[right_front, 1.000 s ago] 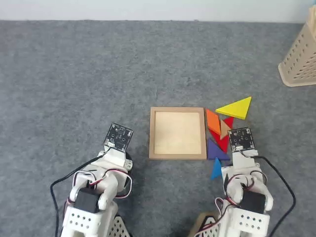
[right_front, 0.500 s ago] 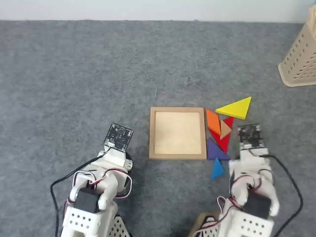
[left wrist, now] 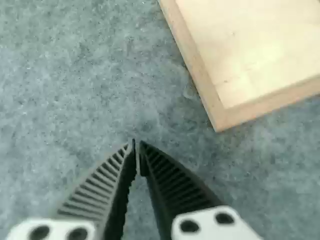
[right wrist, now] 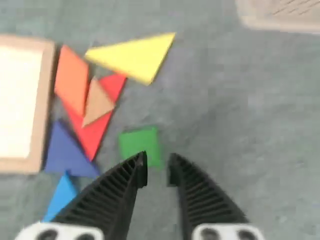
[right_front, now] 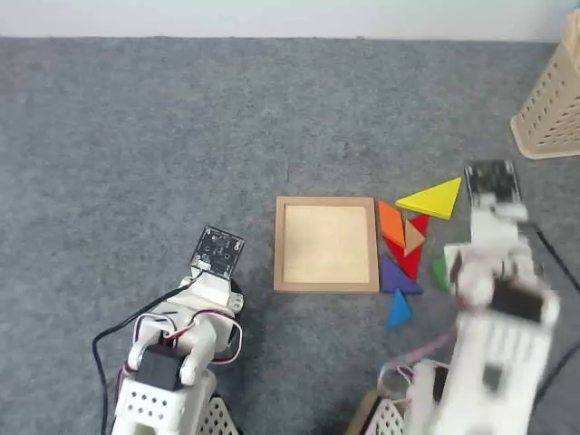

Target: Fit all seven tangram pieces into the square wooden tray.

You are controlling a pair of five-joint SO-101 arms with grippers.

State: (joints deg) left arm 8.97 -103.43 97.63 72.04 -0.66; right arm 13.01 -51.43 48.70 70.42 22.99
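Right gripper (right wrist: 156, 162) slightly parted, empty, over green square (right wrist: 140, 145), 3 o'clock of tray (right_front: 280, 245); left gripper (left wrist: 136, 145) closed, empty.

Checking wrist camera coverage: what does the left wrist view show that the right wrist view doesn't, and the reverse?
Left wrist view: the left tool, shut, over grey carpet near a corner of the wooden tray. Right wrist view: the right tool, slightly open, at the green square, with the yellow triangle, orange piece, tan triangle, red triangle, purple triangle and blue triangle beside the tray. Shared: the tray and the carpet.
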